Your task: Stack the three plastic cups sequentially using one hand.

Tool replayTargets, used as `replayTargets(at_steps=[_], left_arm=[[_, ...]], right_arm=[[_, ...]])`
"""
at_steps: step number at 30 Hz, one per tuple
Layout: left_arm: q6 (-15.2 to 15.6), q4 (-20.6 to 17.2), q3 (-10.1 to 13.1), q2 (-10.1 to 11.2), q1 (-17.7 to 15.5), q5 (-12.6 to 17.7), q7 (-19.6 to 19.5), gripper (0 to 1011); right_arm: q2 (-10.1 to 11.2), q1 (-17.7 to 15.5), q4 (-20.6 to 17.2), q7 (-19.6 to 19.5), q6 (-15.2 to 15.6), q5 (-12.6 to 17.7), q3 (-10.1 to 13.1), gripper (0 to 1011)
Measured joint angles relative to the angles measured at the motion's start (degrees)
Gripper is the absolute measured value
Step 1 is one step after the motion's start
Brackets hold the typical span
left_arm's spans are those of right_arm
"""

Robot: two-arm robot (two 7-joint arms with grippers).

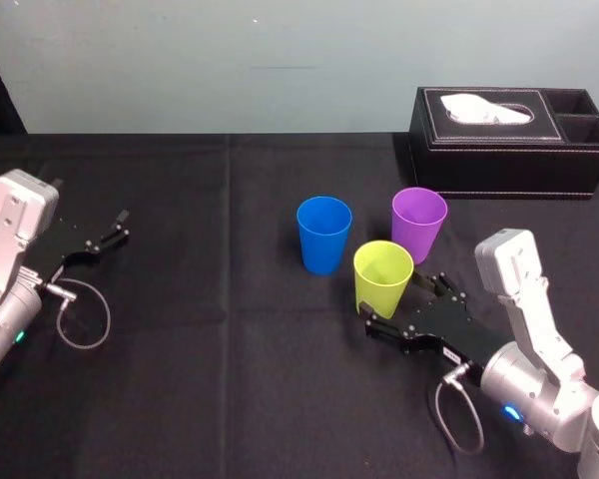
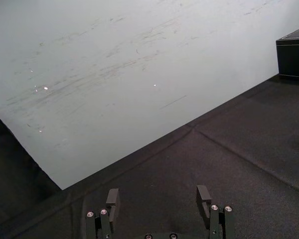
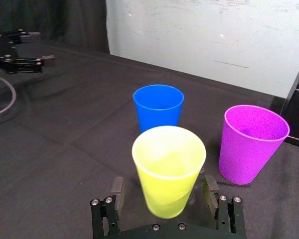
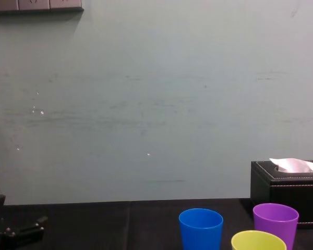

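Since yellow-green cup (image 3: 168, 167) stands upright between open, empty jaws of right gripper (image 1: 404, 304), squeeze likely next; blue cup (image 1: 323, 235) just beyond; left gripper (image 1: 102, 238) parked far off, jaws apart.

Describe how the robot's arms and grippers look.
The left arm and right arm have light grey boxy links and silver-grey cylindrical wrists, each trailing a grey cable. The left gripper and right gripper are black with flat fingers; the right carries a small white label.
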Motion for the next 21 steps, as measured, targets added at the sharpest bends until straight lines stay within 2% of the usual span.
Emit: replayTargets(at_steps=[11,21], left_arm=[[0.0,0.0,0.0,0.0,0.0,0.0,0.0,1011],[0.0,0.0,0.0,0.0,0.0,0.0,0.0,1012]], right_arm=[[-4.1,2.4,3.3,-1.3,0.4,-2.8,0.1,1002],[-5.7,2.5,4.1,-1.6,0.4,-4.1,0.6,1000]])
